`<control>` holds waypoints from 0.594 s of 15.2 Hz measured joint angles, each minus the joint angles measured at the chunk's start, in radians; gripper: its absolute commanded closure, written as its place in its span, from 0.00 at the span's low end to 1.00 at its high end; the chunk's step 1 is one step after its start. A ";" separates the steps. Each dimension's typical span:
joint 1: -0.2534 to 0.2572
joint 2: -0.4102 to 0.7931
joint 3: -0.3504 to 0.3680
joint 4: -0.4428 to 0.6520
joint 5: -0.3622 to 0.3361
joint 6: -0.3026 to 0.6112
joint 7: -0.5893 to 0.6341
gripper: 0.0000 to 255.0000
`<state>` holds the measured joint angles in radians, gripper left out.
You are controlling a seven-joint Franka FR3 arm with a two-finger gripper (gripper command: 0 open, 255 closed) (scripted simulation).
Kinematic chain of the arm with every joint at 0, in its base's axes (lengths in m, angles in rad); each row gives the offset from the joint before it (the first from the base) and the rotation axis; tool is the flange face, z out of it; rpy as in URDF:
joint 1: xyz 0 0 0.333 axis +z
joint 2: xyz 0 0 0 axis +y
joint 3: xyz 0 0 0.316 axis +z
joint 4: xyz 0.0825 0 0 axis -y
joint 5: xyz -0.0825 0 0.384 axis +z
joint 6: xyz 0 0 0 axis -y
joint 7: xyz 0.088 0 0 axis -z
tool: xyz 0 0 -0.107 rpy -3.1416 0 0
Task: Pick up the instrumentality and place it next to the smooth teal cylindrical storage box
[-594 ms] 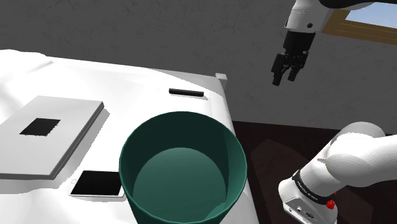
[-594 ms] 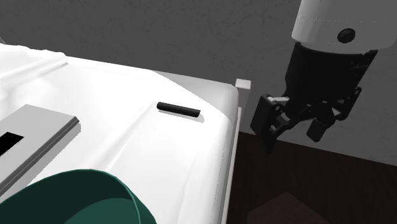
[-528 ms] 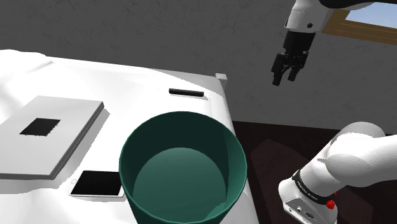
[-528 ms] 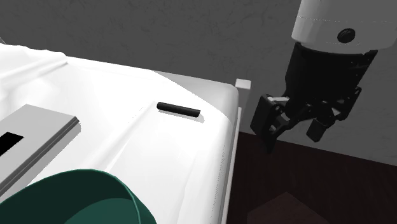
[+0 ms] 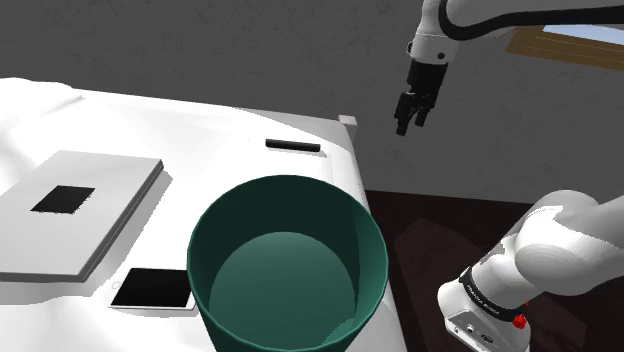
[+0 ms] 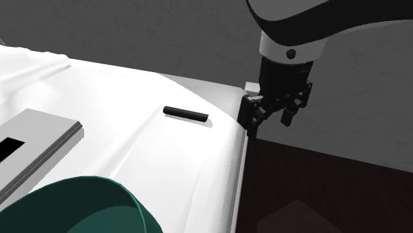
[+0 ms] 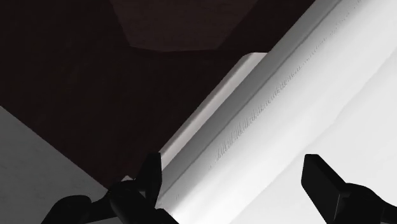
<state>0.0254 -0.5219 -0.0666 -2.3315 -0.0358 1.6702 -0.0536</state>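
Observation:
A small black bar, the instrumentality (image 5: 293,146) (image 6: 186,114), lies flat on the white bed near its far corner. The dark teal round storage box (image 5: 288,262) (image 6: 79,205) stands open at the bed's near edge. My black gripper (image 5: 409,113) (image 6: 268,118) hangs open in the air past the bed's corner post, to the shoulder view's right of the bar and above it. In the wrist view its fingers (image 7: 147,184) stand apart over the bed's edge (image 7: 210,108), with nothing between them.
A grey flat box with a black patch (image 5: 68,207) (image 6: 30,149) and a small white-framed black tablet (image 5: 153,289) lie on the bed (image 5: 200,130). Dark floor (image 5: 440,220) lies beside the bed, and a grey wall behind. My stand's base (image 5: 530,270) is at the shoulder view's lower right.
The gripper has swung toward the bed, to the shoulder view's left and farther off, ending by the corner post. The bar and box have not moved.

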 measured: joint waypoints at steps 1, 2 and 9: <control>0.004 0.030 -0.007 0.005 -0.006 0.032 -0.026 0.00; 0.012 0.065 -0.006 0.020 -0.006 0.058 -0.044 0.00; 0.049 0.299 -0.020 0.126 -0.017 0.229 -0.198 0.00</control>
<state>0.0741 -0.2231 -0.0866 -2.2056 -0.0528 1.8991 -0.2512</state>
